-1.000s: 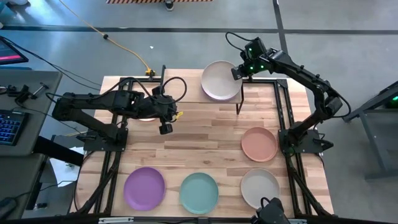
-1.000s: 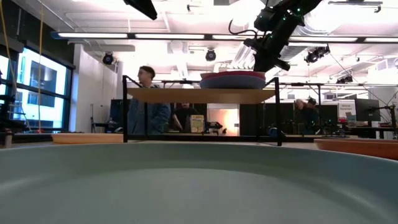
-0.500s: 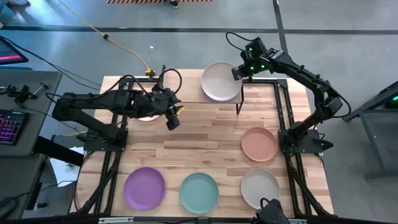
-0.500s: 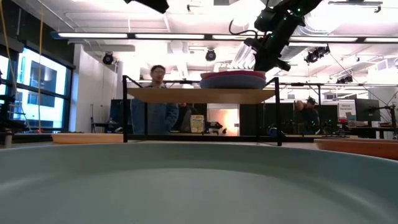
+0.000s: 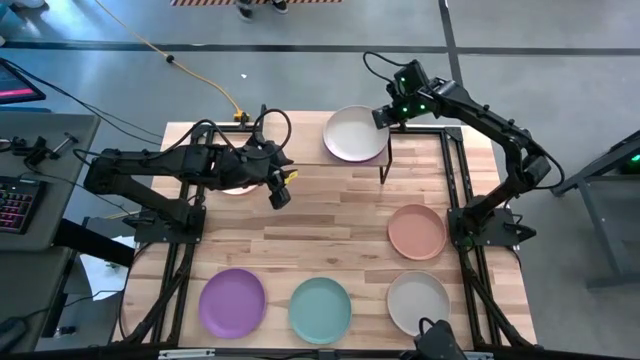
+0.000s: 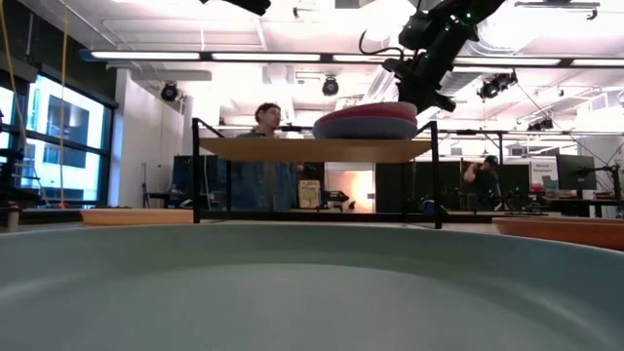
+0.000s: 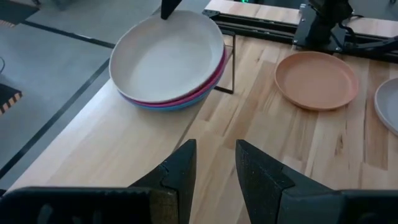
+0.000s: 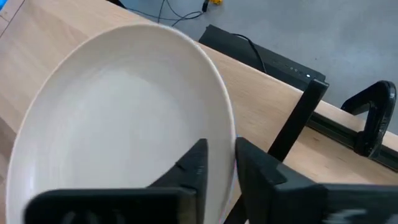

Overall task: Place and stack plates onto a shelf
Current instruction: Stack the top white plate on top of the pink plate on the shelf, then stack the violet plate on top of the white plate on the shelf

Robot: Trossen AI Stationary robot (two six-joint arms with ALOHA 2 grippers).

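Note:
A stack of plates stands on the shelf [image 6: 292, 149], toward its right end: a cream plate [image 5: 354, 133] on top, then a magenta [image 7: 214, 78] and a blue one [image 7: 174, 106]. The cream plate lies tilted, its right side higher [image 6: 405, 105]. My right gripper [image 8: 221, 163] is at that plate's right rim, open, one finger on either side of the rim. My left gripper [image 7: 215, 167] hangs open with nothing in it above the table, left of the stack [image 5: 280, 192]. My right gripper comes at the cream plate slanting down from the table's right side, with the right rim [image 8: 234, 140] in the gap between its fingers. The rim runs close along one finger [image 8: 252, 168]; whether it touches, I cannot tell. The plate's left side rests on the stack.
On the table lie a salmon plate [image 5: 417, 231], a purple plate [image 5: 232, 303], a teal plate [image 5: 320, 310] and a beige plate [image 5: 418, 301]. A pale plate [image 5: 236, 186] shows partly under my left arm. The shelf's black legs [image 5: 385, 165] stand near the stack. People move in the room behind.
My left gripper has rolled and tipped upward a little, staying open. The cream plate, held tilted up in my closed right gripper a second ago, has come down toward the stack.

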